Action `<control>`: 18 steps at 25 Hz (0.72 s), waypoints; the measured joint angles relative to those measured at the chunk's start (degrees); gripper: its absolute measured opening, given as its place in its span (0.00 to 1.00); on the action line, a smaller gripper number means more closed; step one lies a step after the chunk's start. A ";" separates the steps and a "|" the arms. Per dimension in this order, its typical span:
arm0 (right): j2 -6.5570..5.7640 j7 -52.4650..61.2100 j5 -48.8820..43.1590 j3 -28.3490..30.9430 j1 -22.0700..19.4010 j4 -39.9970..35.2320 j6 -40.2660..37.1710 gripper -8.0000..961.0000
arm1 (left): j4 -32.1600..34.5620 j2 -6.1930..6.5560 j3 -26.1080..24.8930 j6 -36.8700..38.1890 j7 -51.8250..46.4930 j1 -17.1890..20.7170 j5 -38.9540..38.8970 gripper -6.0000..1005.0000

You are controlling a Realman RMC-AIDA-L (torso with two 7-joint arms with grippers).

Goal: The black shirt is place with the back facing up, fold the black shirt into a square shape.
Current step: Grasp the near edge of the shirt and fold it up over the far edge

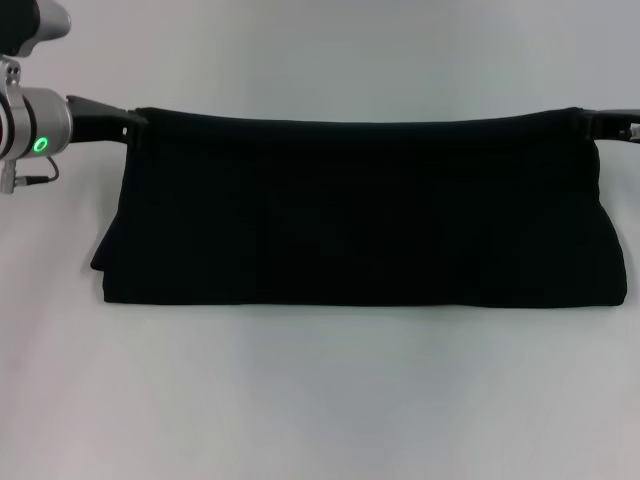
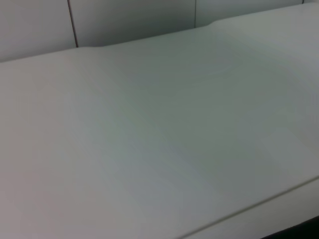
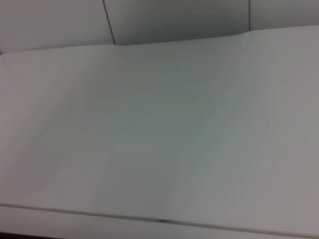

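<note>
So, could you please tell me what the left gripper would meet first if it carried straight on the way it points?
Probably the large matte black shirt: the left gripper points inward at its upper corner, already touching it.

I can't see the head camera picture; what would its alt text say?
A black shirt, folded into a wide band, lies on a white table. The left gripper and right gripper pinch its far corners.

A plain white desk (image 1: 320, 400) fills the head view — matte, evenly lit, with soft shading. Behind its far edge, the wrist views show a pale grey wall (image 2: 129, 20) split by thin dark vertical seams.
</note>
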 joint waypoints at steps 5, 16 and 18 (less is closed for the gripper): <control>-0.54 0.43 0.00 -0.36 0.52 -0.08 -0.80 0.02 | 0.56 0.14 0.01 0.37 -0.21 -0.50 0.00 0.06; -0.40 0.21 -0.01 -0.38 0.53 0.39 0.66 0.02 | 0.15 -0.06 0.31 0.09 0.11 -0.70 0.17 0.06; -0.11 0.23 0.00 -0.32 0.55 0.42 0.82 0.02 | 0.12 -0.23 1.24 -0.14 0.09 -0.75 0.35 0.06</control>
